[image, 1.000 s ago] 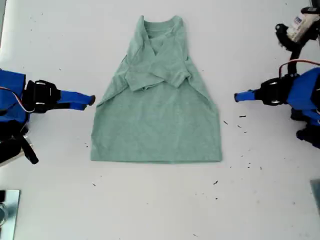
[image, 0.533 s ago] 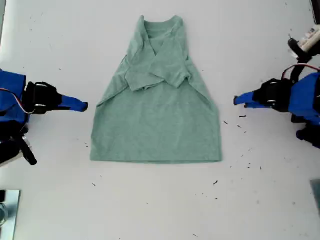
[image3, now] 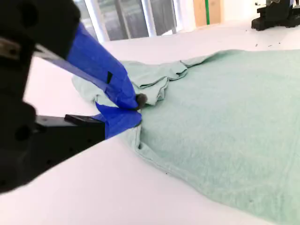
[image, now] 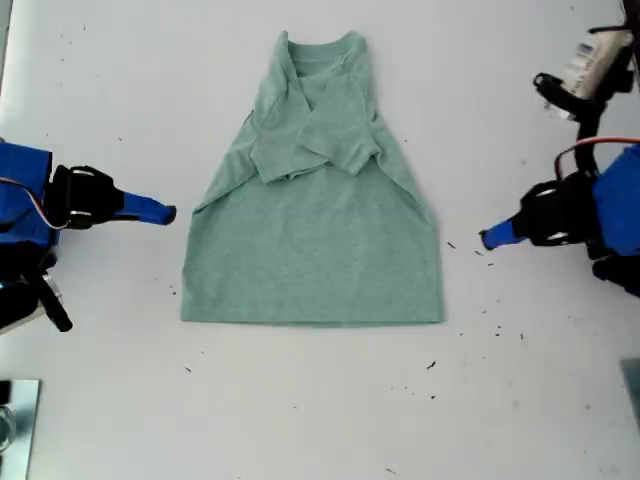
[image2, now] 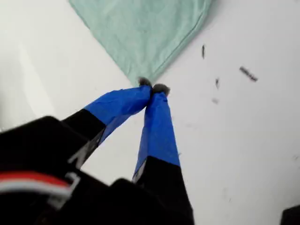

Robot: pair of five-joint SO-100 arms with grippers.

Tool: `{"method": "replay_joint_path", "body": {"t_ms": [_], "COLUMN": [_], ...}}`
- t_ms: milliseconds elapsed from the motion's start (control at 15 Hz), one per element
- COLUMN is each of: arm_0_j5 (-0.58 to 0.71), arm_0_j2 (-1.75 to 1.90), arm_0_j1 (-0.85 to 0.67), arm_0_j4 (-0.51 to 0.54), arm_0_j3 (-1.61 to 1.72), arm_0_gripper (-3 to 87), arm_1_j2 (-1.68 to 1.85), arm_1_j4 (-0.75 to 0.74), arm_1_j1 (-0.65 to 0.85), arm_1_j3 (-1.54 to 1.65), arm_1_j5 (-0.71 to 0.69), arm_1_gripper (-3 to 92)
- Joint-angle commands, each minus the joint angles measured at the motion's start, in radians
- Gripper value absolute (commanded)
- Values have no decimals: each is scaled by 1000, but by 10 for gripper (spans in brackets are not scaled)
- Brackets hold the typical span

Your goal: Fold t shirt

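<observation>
Ext. view, L to R: my second gripper point(image: 165, 212), blue-taped jaws on a black body, sits low over the white tabletop point(image: 100, 100) nr its left edge in that view. Jaws are pressed together w/ nothing between them. The tip points at the side edge of the small pale sage-green knit t shirt point(image: 315, 250) and is near it but not touching. The second wrist view shows the same closed tips point(image3: 137, 108) w/ the cloth edge point(image3: 220, 117) just past them.

The t shirt lies flat mid-tabletop, ribbed neck toward the far edge, hem toward the near edge. Both short sleeves are folded in and overlap across the chest.

My first gripper point(image: 490, 237) is toward the tabletop's right edge in the ext. view, apart from the shirt's side. Its jaws are also pressed together and empty point(image2: 152, 88). A few small black specks point(image2: 247, 72) lie on the tabletop close by.
</observation>
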Motion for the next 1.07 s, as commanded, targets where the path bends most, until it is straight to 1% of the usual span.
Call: {"method": "replay_joint_path", "body": {"t_ms": [0,67,200,333,533,600,800,933,1000], "arm_0_j5": [12,15,26,28,31,32,38,40,40], "arm_0_j2": [8,8,8,8,8,8,8,8,8], "arm_0_j1": [2,5,5,6,15,17,21,29,32], "arm_0_j4": [-12,-12,-12,-12,-12,-12,-12,-12,-12], "arm_0_j3": [12,12,12,12,12,12,12,12,12], "arm_0_gripper": [-2,-2,-2,-2,-2,-2,-2,-2,-2], "arm_1_j2": [-284,-370,-480,-598,-726,-741,-736,-741,-742], "arm_1_j4": [124,187,235,293,278,235,43,-126,-236], "arm_1_j1": [-84,-106,-117,-117,-112,-114,-115,-117,-117], "arm_1_j3": [-446,-572,-698,-787,-741,-689,-462,-291,-190], "arm_1_j5": [21,35,6,-6,8,11,20,28,34], "arm_1_gripper": [87,263,394,380,360,355,351,344,340]}}
